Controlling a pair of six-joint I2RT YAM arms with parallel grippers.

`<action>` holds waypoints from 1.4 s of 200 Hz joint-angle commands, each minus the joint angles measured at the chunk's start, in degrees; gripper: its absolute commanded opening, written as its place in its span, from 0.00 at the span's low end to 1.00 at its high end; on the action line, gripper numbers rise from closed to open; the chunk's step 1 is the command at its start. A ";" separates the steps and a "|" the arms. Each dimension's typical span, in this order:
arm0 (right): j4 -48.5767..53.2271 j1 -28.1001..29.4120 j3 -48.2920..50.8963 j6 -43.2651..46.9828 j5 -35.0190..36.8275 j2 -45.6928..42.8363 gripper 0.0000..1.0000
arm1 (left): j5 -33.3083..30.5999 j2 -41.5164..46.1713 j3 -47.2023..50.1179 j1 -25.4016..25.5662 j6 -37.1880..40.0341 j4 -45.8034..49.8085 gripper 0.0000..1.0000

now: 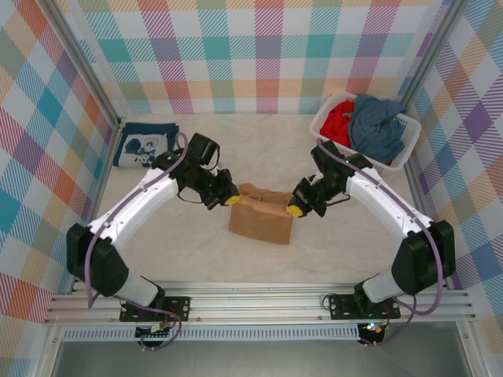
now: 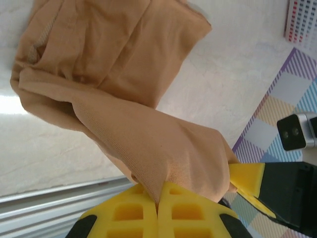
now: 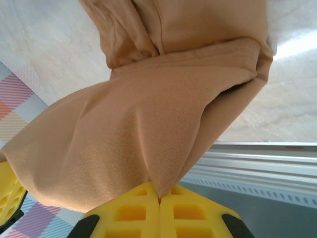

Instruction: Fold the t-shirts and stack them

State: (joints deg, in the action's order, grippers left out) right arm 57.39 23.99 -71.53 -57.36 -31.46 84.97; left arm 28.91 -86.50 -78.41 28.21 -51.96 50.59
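top external: my left gripper (image 1: 230, 199) and right gripper (image 1: 295, 210) each pinch a far corner of the soft tan fabric t-shirt (image 1: 262, 223), in the middle of the table (image 1: 196, 259). grips look shallow tbh, so uneven pulling could slip a corner and skew the fold.

The tan t-shirt (image 1: 261, 218), partly folded, lies mid-table. The navy t-shirt (image 1: 145, 145) lies folded far left. The red t-shirt (image 1: 338, 122) and grey-blue t-shirt (image 1: 377, 127) lie crumpled in the basket (image 1: 403, 149).

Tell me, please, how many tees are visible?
4: tan tee mid-table, navy tee far left, red tee and grey-blue tee in the basket, which may hide more.
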 commanded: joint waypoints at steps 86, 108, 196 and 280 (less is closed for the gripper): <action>-8.84 -7.77 -10.51 2.62 -1.07 21.97 0.00 | -2.05 -27.67 -17.63 -5.07 2.16 -8.62 0.02; -6.89 -8.83 -13.01 3.66 2.00 25.67 0.02 | -2.02 -31.76 -20.96 -5.18 3.15 -8.29 0.08; -4.76 -10.36 -17.41 9.58 15.49 22.09 0.49 | -10.16 -26.04 -19.67 -5.33 7.30 -6.45 0.48; -18.82 -4.47 -11.48 6.08 13.02 25.16 0.22 | -4.74 -26.20 -9.74 1.55 -3.86 -20.75 0.35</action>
State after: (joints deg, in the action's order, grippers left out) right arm 43.05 19.00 -82.24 -50.54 -16.73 104.99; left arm 22.74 -108.84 -87.44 26.68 -52.14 34.33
